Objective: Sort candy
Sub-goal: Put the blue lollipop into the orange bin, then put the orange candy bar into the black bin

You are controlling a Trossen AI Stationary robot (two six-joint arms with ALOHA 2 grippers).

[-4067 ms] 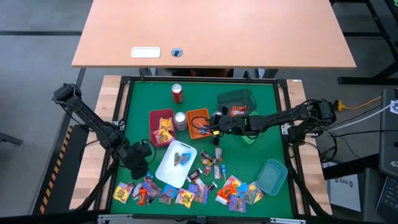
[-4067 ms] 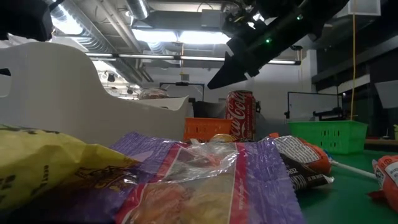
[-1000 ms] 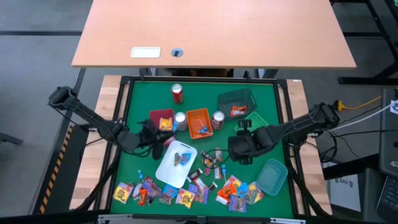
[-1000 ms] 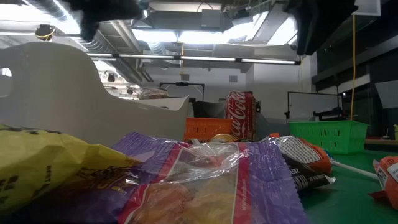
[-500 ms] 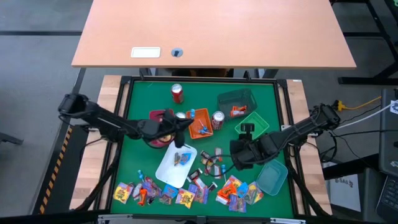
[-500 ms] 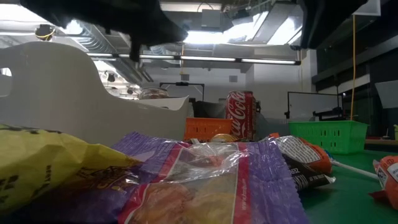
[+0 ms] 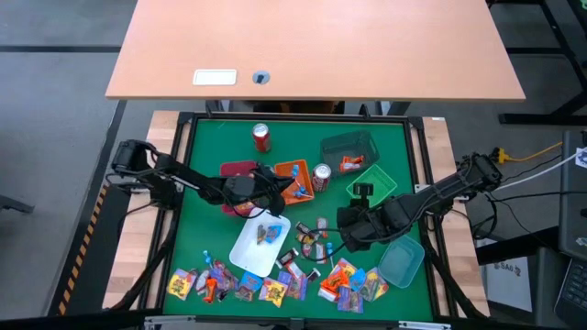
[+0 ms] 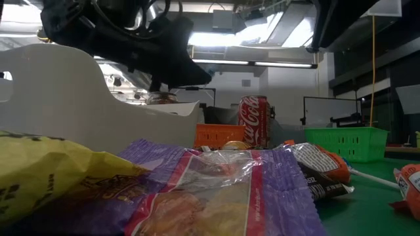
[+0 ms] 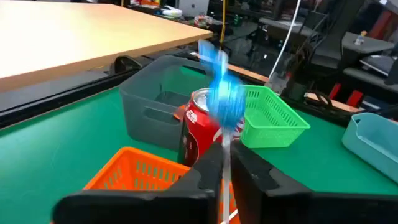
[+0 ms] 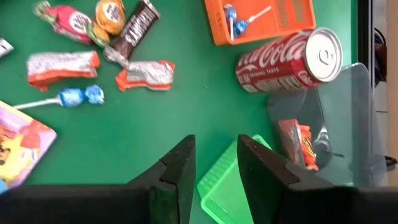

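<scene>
My left gripper [image 7: 278, 189] reaches from the table's left over the orange tray [image 7: 295, 174] and is shut on a blue lollipop [image 9: 219, 93]. My right gripper [image 10: 215, 163] hangs open, with nothing between its fingers, above the green mat between the loose candy [image 7: 312, 240] and the green basket [image 7: 378, 183]. More candy [image 7: 275, 286] lies in a row along the near edge. Two pieces lie in the white tray [image 7: 246, 249]. Blue lollipops [image 10: 231, 18] lie in the orange tray. My left gripper pinches the lollipop's white stick [image 9: 225, 140] between its two fingers. The fingers come about level from the table's left. The blue wrapped head sticks out beyond the fingertips, blurred, and the lollipop is clear of the orange tray [image 9: 134, 171] below it.
A red tray [image 7: 229, 170], a grey bin [image 7: 348, 145] with an orange-wrapped piece [image 10: 301, 146] in it, and a teal tray [image 7: 402, 260] stand around. One red soda can [image 7: 261, 137] stands at the far side. Another [image 7: 321, 176] is beside the orange tray.
My left gripper has swung from near the white tray's left toward the table's right and far side, rising as it went, and now stands over the orange tray with the lollipop.
</scene>
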